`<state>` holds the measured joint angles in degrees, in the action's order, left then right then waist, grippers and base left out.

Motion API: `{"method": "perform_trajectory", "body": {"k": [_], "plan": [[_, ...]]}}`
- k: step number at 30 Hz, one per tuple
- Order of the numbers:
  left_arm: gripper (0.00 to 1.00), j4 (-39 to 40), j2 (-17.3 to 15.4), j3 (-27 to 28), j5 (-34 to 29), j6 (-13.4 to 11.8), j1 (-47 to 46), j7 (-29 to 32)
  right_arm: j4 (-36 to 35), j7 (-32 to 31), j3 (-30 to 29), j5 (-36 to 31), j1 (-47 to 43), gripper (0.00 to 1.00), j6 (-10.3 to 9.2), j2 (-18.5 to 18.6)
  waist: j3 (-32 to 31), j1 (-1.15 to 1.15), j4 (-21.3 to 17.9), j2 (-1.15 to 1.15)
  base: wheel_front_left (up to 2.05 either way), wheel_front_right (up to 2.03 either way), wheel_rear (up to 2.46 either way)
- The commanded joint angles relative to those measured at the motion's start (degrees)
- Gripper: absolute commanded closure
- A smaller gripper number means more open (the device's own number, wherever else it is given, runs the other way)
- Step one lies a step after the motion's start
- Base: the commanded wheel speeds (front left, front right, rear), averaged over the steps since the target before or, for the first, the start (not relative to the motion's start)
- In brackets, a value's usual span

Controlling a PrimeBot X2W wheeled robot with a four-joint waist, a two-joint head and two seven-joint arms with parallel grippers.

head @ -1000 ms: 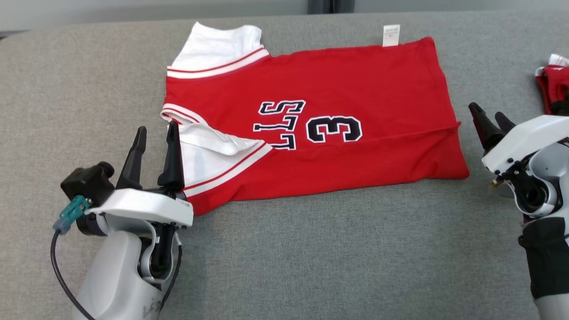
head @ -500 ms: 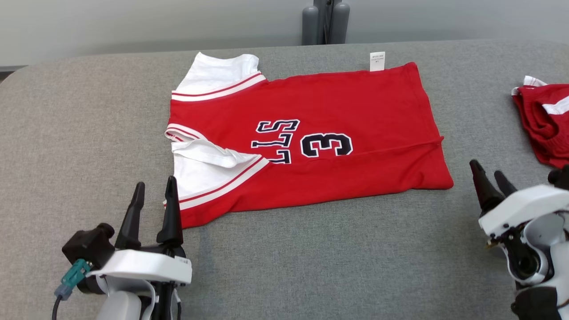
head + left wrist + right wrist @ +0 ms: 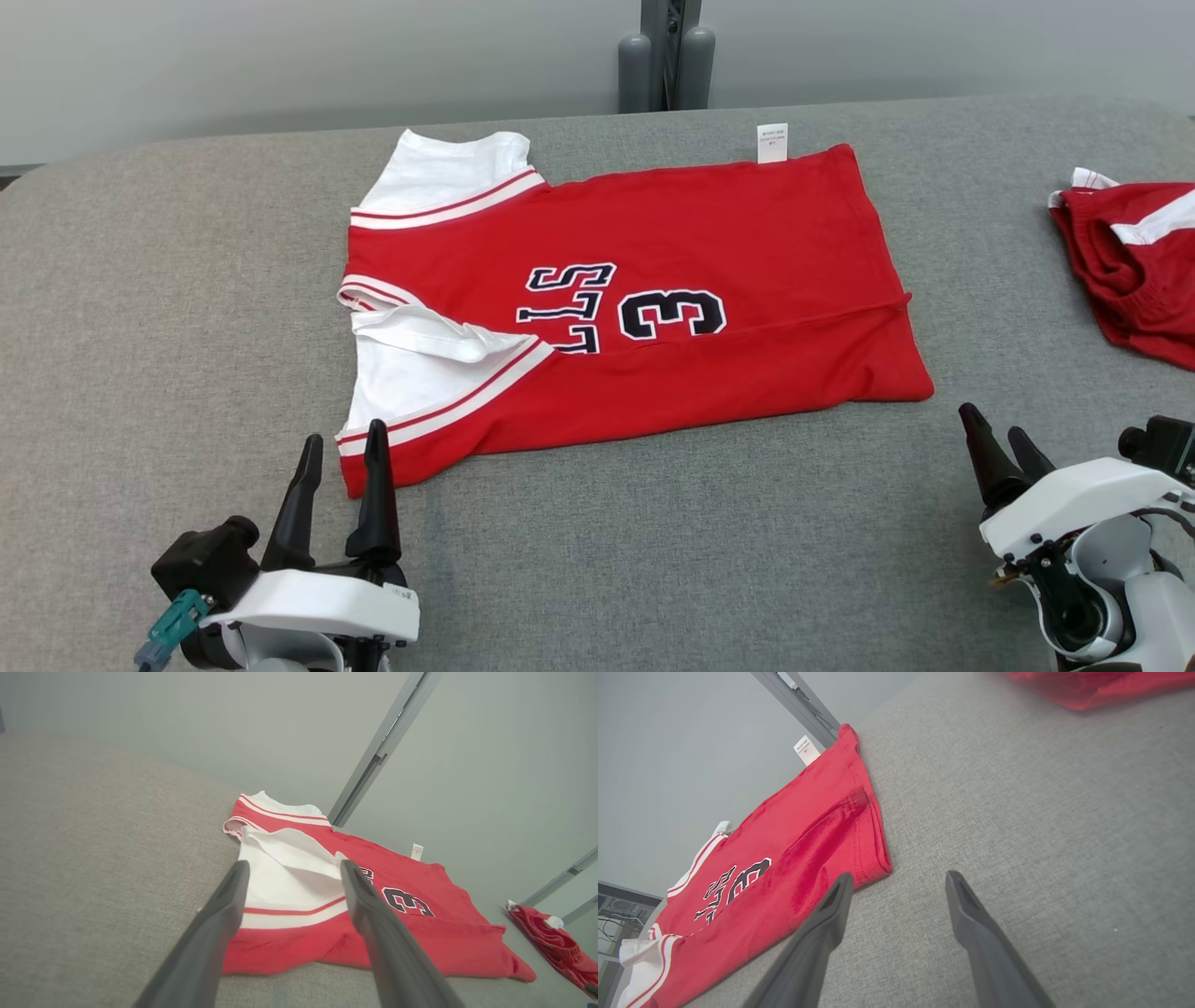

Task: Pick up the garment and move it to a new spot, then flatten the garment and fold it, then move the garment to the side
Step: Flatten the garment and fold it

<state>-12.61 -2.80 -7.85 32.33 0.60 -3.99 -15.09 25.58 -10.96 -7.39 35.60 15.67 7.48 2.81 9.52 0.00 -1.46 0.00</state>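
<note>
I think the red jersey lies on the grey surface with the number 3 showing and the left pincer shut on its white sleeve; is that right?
No: the left pincer is open, gripping nothing, as the left wrist view shows. The red jersey does lie on the grey surface with the number 3 showing.

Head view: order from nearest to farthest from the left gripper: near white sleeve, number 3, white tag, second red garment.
1. Near white sleeve, by the left gripper.
2. Number 3, mid-shirt.
3. White tag, far edge.
4. Second red garment, far right.
</note>
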Motion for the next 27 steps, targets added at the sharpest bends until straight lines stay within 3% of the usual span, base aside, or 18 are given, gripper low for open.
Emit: {"method": "perform_trajectory", "body": {"k": [1,11,21,27], "plan": [[0.00,0.24,-0.24,-0.17,-0.57,-0.26,0.16,-0.03,0.21,0.58,0.18,0.26,-0.80,0.00,0.04,0.20,-0.07,0.00,0.16,0.00,0.00,0.00,0.00],[0.00,-1.76,-0.23,-1.29,-1.00,-0.75,0.49,-0.02,0.59,0.88,1.53,0.48,-0.02,0.00,0.04,0.19,0.08,0.00,0.42,0.00,0.00,0.00,0.00],[0.00,-12.53,-0.40,-7.18,14.95,-1.12,-2.48,1.24,2.80,0.34,3.44,3.10,1.99,0.00,0.04,0.20,1.92,0.00,0.50,0.00,0.00,0.00,0.00],[0.00,-16.02,-0.22,-9.59,21.47,0.03,-5.66,1.96,5.29,0.21,5.03,5.15,4.31,0.00,0.04,0.23,3.39,0.00,0.60,0.00,0.00,0.00,0.00]]}}
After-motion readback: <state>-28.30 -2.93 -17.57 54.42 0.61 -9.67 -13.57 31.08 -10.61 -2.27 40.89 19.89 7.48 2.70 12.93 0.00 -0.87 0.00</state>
